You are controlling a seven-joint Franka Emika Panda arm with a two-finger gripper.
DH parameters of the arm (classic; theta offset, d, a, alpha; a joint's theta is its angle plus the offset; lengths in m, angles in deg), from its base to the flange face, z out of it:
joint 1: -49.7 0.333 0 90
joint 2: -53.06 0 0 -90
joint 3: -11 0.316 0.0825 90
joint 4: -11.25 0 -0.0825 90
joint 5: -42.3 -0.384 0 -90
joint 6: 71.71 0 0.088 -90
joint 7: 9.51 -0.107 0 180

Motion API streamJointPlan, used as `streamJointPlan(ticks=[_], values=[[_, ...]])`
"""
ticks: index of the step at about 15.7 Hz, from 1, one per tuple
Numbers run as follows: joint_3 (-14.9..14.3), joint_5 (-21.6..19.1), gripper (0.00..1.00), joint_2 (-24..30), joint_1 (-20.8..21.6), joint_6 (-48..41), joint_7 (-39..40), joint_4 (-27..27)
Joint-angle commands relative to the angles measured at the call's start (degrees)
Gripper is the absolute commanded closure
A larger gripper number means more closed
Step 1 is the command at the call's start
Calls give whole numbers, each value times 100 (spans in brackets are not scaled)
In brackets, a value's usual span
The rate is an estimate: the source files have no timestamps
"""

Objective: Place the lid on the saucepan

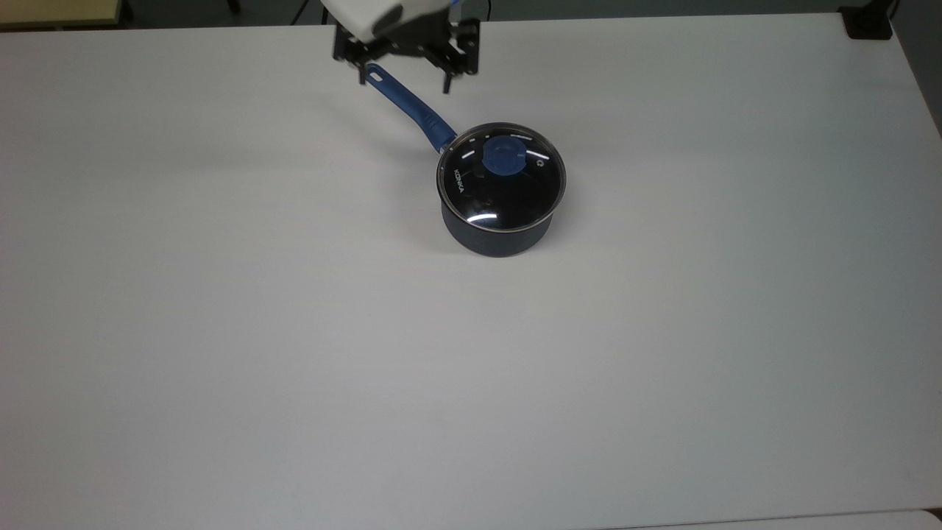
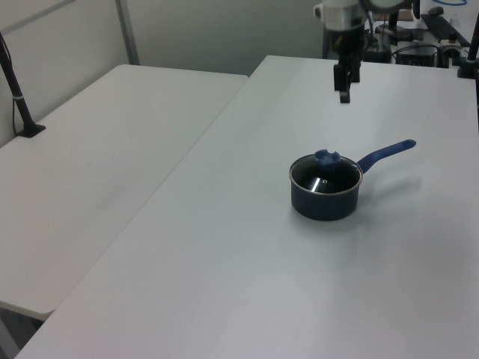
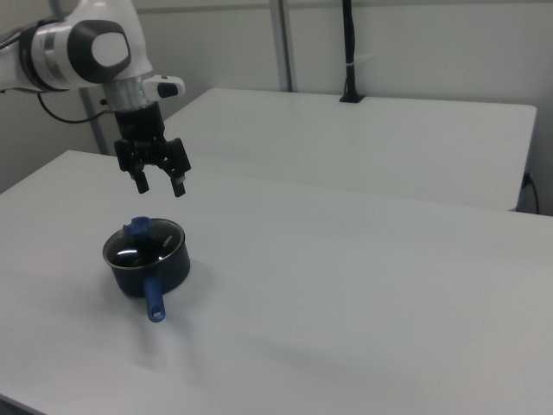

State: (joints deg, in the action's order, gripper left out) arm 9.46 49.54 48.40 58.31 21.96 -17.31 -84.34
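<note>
Progress: lid (image 1: 502, 175) seated on saucepan (image 1: 494, 234); placement judged done.
Remaining: nothing visible apart from withdrawal of arm.
Lid seating: metal rim flush with saucepan rim all round in top view; level in left view (image 2: 326, 171) and right view (image 3: 142, 243); no overhang visible.
Lid look: clear glass over dark interior, blue round knob (image 1: 504, 157) at centre, white "KONKA" lettering toward the top view's left, small vent just beside knob, bright glints on glass.
Saucepan look: small, round, dark navy; long straight blue handle (image 1: 407, 110) with loop hole at far end, pointing away from body toward the top view's upper left.
Saucepan place: upright on white surface (image 1: 294, 331), nothing else near it.
Hand (image 3: 156, 185): fingers spread, pinching nothing; raised well above saucepan, over handle's far end in top view (image 1: 405, 77), apart from knob.
Risk: low; lid unheld, resting by own weight.
</note>
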Motion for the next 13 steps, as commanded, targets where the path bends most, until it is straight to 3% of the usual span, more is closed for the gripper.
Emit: streamJointPlan(ticks=[1, 8, 13], values=[[5, 181, 0, 35, 105, -50, -29, -145], [-13, 190, 0, 166, 35, -68, -29, -145], [-338, 181, 0, 281, -97, -147, 348, -145]])
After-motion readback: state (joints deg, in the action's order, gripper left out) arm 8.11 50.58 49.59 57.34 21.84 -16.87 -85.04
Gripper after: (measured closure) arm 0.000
